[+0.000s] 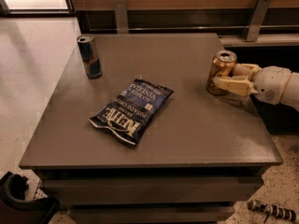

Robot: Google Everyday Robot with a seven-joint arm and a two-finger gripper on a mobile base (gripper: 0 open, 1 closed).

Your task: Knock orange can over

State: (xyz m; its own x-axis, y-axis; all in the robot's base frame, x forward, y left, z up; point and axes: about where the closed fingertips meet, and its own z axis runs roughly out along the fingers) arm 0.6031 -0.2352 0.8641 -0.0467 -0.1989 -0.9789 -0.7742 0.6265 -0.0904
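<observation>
The orange can (219,69), metallic orange-gold with a silver top, stands near the right edge of the grey table (187,125). My gripper (226,77) reaches in from the right at can height. Its fingers are closed on either side of the can. The near finger (232,84) lies across the can's lower front, and the far finger (245,69) sits behind its right side. The can is on the table, not lifted.
A slim blue-and-silver can (89,56) stands at the table's far left. A dark chip bag (131,110) lies flat in the middle. A wooden wall with metal brackets (256,17) runs behind the table. Dark objects lie on the floor at lower left (23,204).
</observation>
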